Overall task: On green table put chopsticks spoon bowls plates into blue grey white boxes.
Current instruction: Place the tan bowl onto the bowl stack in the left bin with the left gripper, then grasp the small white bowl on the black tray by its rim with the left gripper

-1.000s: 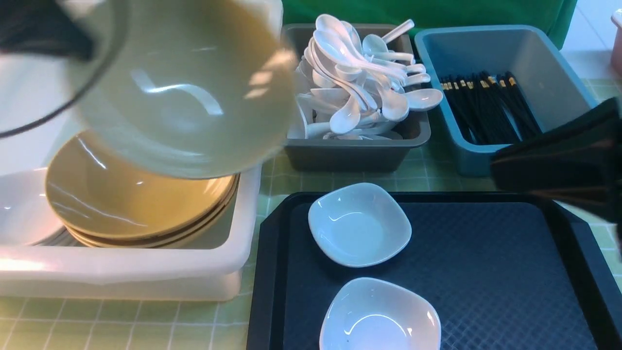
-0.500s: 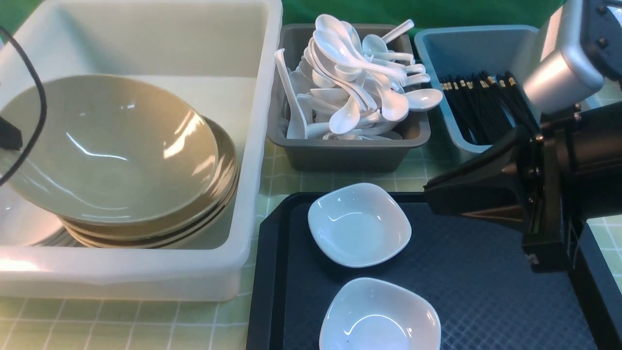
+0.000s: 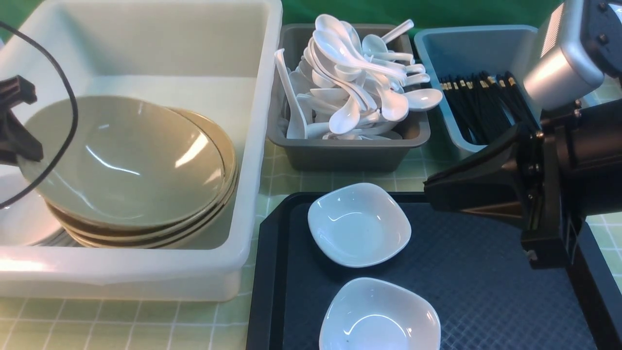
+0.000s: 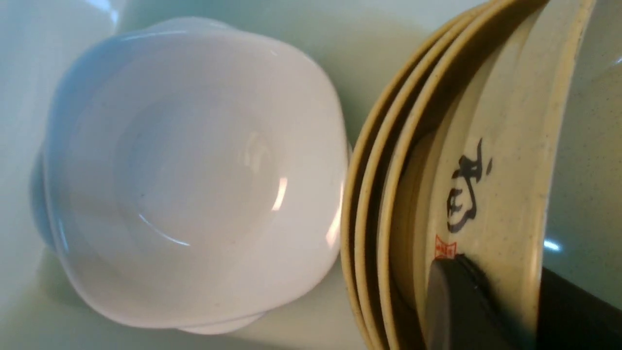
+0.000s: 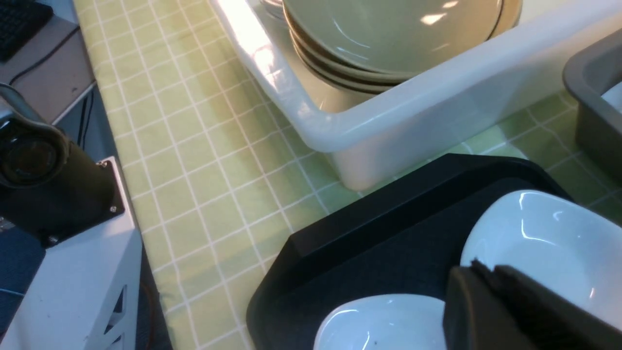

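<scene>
White box (image 3: 252, 146) on the surface's (image 3: 146, 321) left side holds stacked plates (image 3: 146, 228). Top plate (image 3: 121, 160) is tilted, left rim raised at left fingers (image 3: 19, 141). Grey box (image 3: 350, 155) at far edge, piled with spoons (image 3: 359, 82). Blue box (image 3: 476, 48) toward far right corner holds chopsticks (image 3: 486, 107). Black tray (image 3: 486, 291) at near edge carries two bowls (image 3: 359, 223). Right fingers (image 3: 466, 189), closed, over the tray's far right part.

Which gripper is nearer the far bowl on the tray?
Right. The right gripper hovers just right of the bowl; the left gripper is at the plates in the white box.
</scene>
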Available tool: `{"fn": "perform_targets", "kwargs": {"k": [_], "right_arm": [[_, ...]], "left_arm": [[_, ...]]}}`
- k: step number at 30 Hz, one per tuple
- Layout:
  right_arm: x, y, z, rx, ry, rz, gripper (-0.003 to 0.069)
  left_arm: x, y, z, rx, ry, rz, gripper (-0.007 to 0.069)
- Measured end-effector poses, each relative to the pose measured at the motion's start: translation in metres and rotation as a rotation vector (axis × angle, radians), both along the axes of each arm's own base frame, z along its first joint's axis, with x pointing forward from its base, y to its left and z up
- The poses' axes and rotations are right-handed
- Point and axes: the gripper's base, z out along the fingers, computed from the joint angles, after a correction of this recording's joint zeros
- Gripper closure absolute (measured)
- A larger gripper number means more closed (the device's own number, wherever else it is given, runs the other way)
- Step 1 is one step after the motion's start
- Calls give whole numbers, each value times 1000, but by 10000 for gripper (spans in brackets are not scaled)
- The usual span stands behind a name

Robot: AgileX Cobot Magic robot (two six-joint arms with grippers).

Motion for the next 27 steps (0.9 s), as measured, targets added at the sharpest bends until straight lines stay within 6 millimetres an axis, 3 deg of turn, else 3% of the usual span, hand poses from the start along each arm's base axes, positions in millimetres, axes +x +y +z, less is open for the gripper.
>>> {"fn": "perform_targets", "kwargs": {"k": [7, 11, 12, 15, 18, 21, 24, 25, 27], "right_arm": [[-1, 0, 0, -2, 4, 5, 612], [-1, 0, -1, -4, 8, 9, 603], [-1, 0, -1, -4, 8, 9, 602], [-2, 0, -1, -10, 12, 15, 598], [-2, 0, -2, -17, 16, 22, 593], [-3, 0, -2, -20, 20, 25, 590], [-5, -2, 0, -19, 16, 19, 587], [-6, -2, 0, -18, 15, 17, 587], [-17, -8, 9, -3, -1, -9, 582]], "left_arm": [[-5, 0, 7, 30, -6, 25, 346], [-16, 0, 30, 96, -30, 12, 149], [-16, 0, 31, 97, -30, 12, 141], [-24, -13, 59, 87, -91, -21, 45], [-29, -50, 80, 45, -197, -182, 26], [-34, -111, 89, -13, -271, -485, 29], [-39, -164, 81, -67, -265, -718, 32], [-38, -168, 78, -70, -257, -731, 32], [-36, -216, 58, -111, -196, -877, 42]]}}
